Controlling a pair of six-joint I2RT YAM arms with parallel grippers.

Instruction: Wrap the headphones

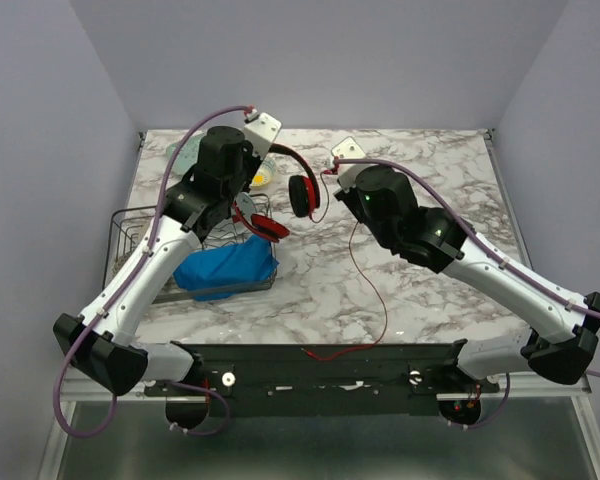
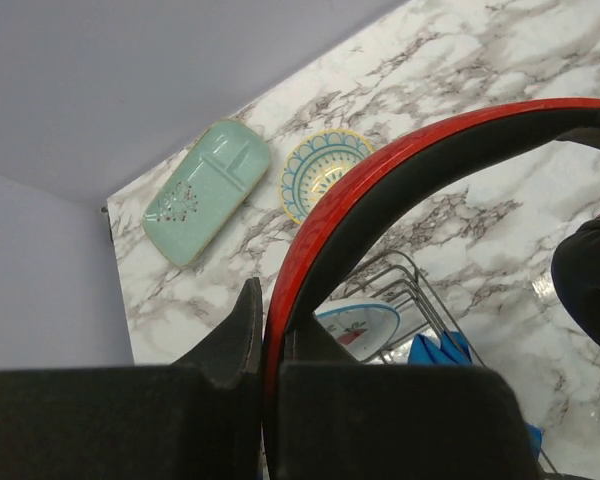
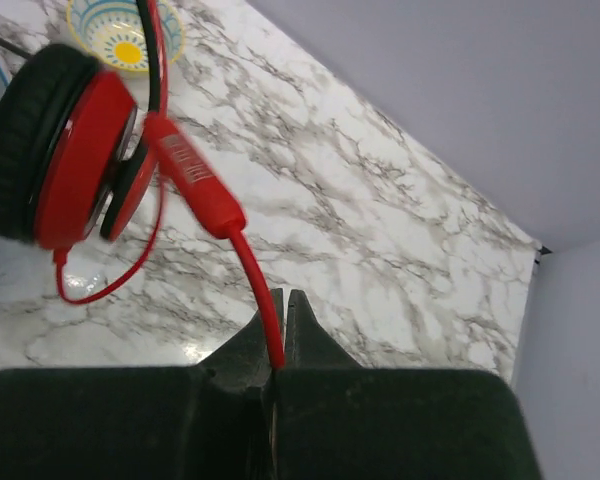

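Observation:
The red headphones (image 1: 302, 192) hang in the air above the table's far middle, one cup facing the right arm, the other cup (image 1: 263, 226) lower left. My left gripper (image 2: 272, 325) is shut on the black-lined red headband (image 2: 380, 180). My right gripper (image 3: 283, 305) is shut on the thin red cable (image 3: 255, 280) just below its inline remote (image 3: 195, 180), near one cup (image 3: 65, 150). The cable (image 1: 368, 275) trails down across the marble to the table's near edge.
A wire rack (image 1: 130, 240) at the left holds a blue cloth (image 1: 225, 265) and a plate (image 2: 365, 325). A mint green tray (image 2: 205, 190) and a patterned yellow-blue dish (image 2: 320, 170) lie at the far left. Walls enclose the marble table (image 1: 430, 200).

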